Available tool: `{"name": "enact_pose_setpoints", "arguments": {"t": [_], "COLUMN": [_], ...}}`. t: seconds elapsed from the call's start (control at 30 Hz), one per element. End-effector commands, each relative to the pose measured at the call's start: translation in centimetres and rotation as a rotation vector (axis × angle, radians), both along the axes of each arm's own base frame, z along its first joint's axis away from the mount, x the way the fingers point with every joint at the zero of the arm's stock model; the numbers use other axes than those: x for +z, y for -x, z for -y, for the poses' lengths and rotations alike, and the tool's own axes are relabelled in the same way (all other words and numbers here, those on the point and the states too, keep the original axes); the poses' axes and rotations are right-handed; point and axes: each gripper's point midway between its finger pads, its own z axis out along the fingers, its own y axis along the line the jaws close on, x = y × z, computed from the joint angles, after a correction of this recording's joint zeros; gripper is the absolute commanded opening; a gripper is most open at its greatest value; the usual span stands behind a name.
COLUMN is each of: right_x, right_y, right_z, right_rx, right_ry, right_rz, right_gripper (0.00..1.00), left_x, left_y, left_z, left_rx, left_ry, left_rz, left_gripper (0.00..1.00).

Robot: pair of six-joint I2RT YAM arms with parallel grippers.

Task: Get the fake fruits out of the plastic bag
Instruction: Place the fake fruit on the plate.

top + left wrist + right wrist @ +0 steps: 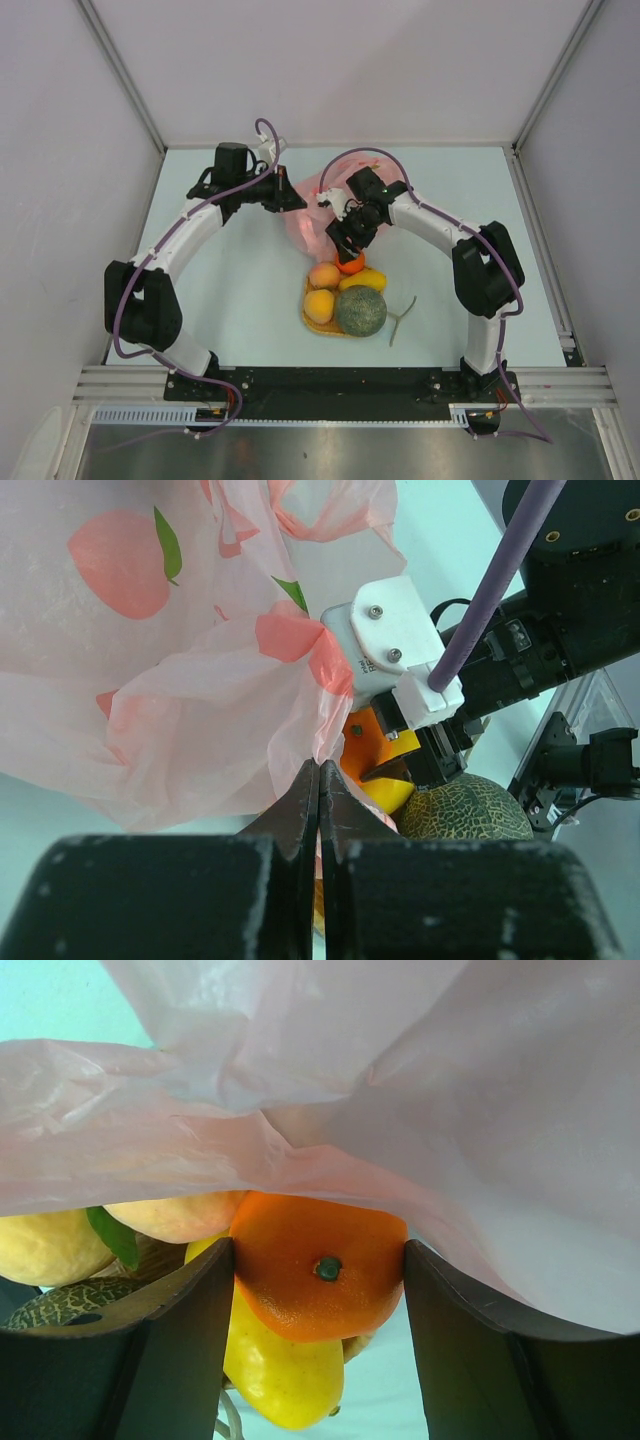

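Note:
The pink plastic bag [308,212] lies crumpled at mid table. My left gripper [288,196] is shut on a fold of the bag [180,670], fingertips pressed together [319,772]. Just below the bag's edge, my right gripper [349,252] is shut on a small orange fruit [320,1265], one finger on each side. The bag's film [420,1090] drapes over the top of that fruit. Under it lie the yellow mango [285,1370] and a peach fruit [175,1215]. The netted melon [360,311], the mango [366,279] and two peach-orange fruits [321,290] sit on the woven mat [316,324].
A loose tan stem [400,320] lies on the table right of the melon. The right arm's wrist and purple cable [480,600] cross close to the bag in the left wrist view. White walls enclose the table on three sides.

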Motion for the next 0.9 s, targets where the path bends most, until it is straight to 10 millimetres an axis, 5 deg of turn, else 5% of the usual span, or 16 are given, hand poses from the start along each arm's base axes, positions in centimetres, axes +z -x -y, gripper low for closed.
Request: {"name": "enact_pose_setpoints", "arguments": {"t": [0.0, 0.5, 0.87], "right_x": [0.2, 0.7, 0.9], "right_y": [0.9, 2.1, 1.5], "right_z": [0.1, 0.6, 0.9], "right_rx": [0.014, 0.03, -0.017], "right_ry": [0.013, 0.032, 0.06], "right_rz": [-0.001, 0.006, 0.05], "right_gripper": [0.36, 0.36, 0.68], "left_x": [2.0, 2.1, 1.8], "left_y": [-0.3, 0.0, -0.2], "left_z": [0.1, 0.0, 0.0], "left_rx": [-0.008, -0.006, -0.002], "left_ry": [0.031, 0.032, 0.032], "left_rz": [0.055, 0.06, 0.056], "left_gripper": [0.0, 0.0, 0.0]}}
